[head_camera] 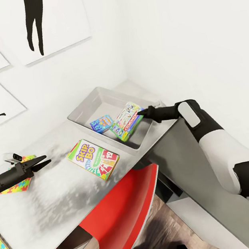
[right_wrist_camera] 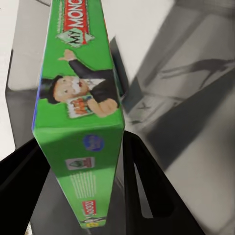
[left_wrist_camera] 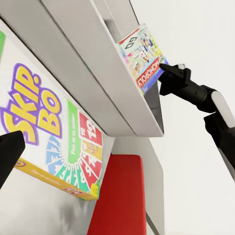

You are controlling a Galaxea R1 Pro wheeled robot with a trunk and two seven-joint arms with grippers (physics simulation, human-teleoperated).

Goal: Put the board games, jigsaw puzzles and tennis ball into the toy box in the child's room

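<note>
Two board games already sit in our toy box (head_camera: 82, 109): the small blue one (head_camera: 101, 124), and the Monopoly box (head_camera: 126, 121), tilted, pinched at its edge by our right gripper (head_camera: 141, 114). Skip-Bo (head_camera: 93, 159) lies near the desk (head_camera: 53, 205) edge. Our left gripper (head_camera: 41, 162), wide open, hovers over a jigsaw puzzle (head_camera: 19, 183).
</note>
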